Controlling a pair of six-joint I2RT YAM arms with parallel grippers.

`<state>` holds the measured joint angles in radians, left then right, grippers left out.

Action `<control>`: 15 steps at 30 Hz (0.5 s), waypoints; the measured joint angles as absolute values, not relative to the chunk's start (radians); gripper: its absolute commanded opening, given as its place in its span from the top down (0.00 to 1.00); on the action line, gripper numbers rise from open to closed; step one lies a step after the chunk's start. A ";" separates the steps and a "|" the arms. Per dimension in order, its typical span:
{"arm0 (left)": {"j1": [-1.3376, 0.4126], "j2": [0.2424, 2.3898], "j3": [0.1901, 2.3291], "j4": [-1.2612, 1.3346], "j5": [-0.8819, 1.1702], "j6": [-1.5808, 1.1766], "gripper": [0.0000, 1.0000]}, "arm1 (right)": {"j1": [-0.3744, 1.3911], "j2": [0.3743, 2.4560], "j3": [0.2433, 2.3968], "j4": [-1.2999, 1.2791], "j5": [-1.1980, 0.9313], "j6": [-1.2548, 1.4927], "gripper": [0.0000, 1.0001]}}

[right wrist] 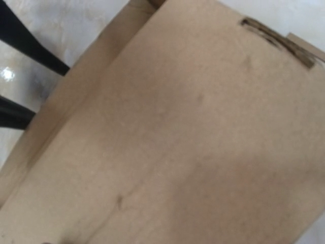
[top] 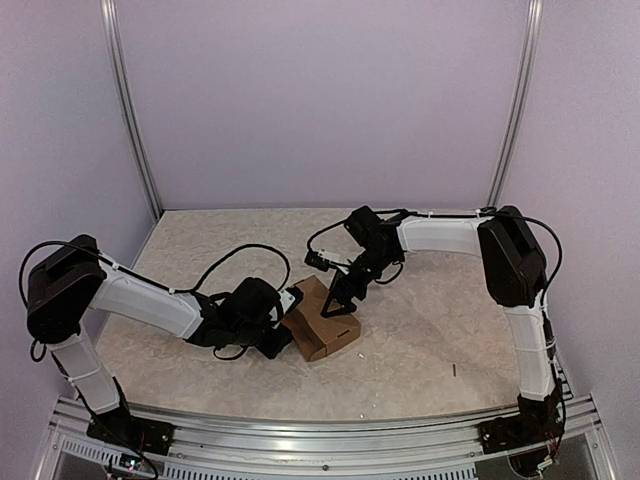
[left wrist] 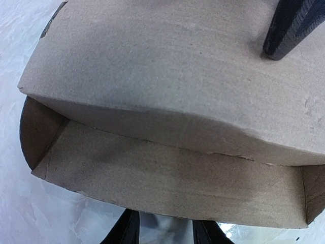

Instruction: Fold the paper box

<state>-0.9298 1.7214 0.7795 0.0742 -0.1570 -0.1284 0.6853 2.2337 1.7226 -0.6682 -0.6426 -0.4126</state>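
The paper box point(top: 322, 322), plain brown cardboard, sits half-formed in the middle of the table. Its lid panel is folded down over the body, and a front flap point(left wrist: 167, 185) sticks out below it. My left gripper point(top: 290, 322) is low at the box's left side. Its two fingers point(left wrist: 127, 231) are spread apart, just under the flap's edge and holding nothing. My right gripper point(top: 341, 312) comes down from above with its fingers spread, their tips on the lid. One of its fingers point(left wrist: 292, 25) shows in the left wrist view. The lid point(right wrist: 193, 137) fills the right wrist view and hides that gripper's own fingers.
The table point(top: 450, 330) is a pale speckled surface enclosed by lilac walls with metal posts point(top: 130, 110). The left arm's cable point(top: 235, 255) loops over the table left of the box. A cut slot point(right wrist: 277, 40) marks the lid's far corner. A small dark speck point(top: 454, 370) lies at the right front.
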 measured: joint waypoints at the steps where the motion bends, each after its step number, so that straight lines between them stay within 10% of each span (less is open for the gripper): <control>1: -0.930 1.722 0.780 0.074 -0.157 -0.126 0.64 | 0.685 2.234 1.723 -0.668 -0.643 -0.413 0.08; 15: -0.923 1.733 0.814 0.074 -0.149 -0.083 0.64 | 0.686 2.238 1.723 -0.669 -0.650 -0.420 0.08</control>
